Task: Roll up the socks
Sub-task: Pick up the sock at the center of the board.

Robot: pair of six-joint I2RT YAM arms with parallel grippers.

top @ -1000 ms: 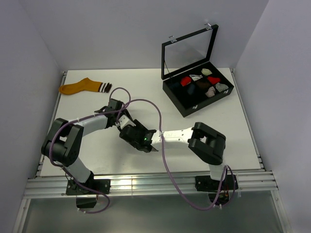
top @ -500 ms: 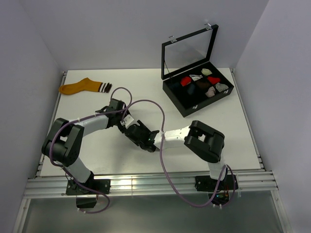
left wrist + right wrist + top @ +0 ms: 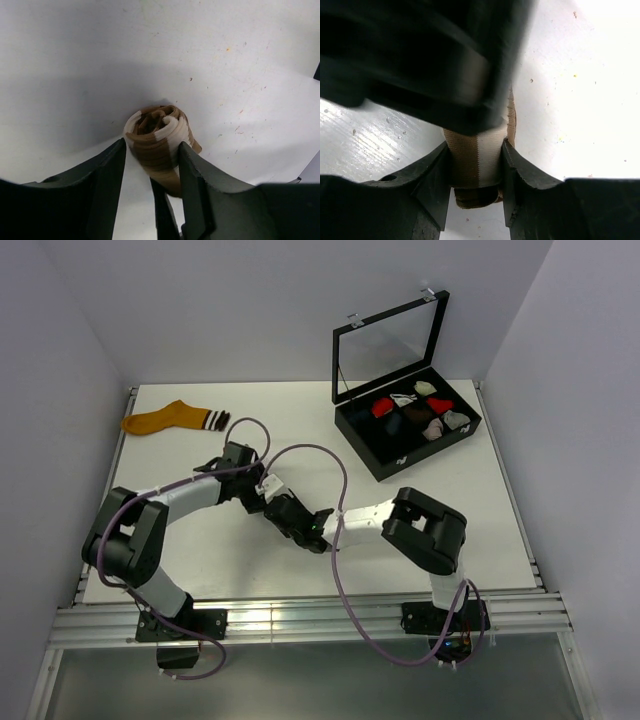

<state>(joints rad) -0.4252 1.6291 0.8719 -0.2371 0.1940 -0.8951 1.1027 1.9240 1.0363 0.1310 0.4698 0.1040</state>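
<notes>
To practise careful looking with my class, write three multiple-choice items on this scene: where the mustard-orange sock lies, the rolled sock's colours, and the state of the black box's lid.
1. Where does the mustard-orange sock lie?
A. flat at the far left of the table
B. at the near right corner
C. draped over an arm

2. The rolled sock in the left pincer is:
A. red and white
B. brown and cream
C. grey and pink

3. The lid of the black box is:
A. shut
B. taken off and lying flat
C. open, standing up

Key: 1 A, it lies flat by the far left edge; 2 B, the left wrist view shows brown and cream coils; 3 C, the lid stands raised behind the box.
</notes>
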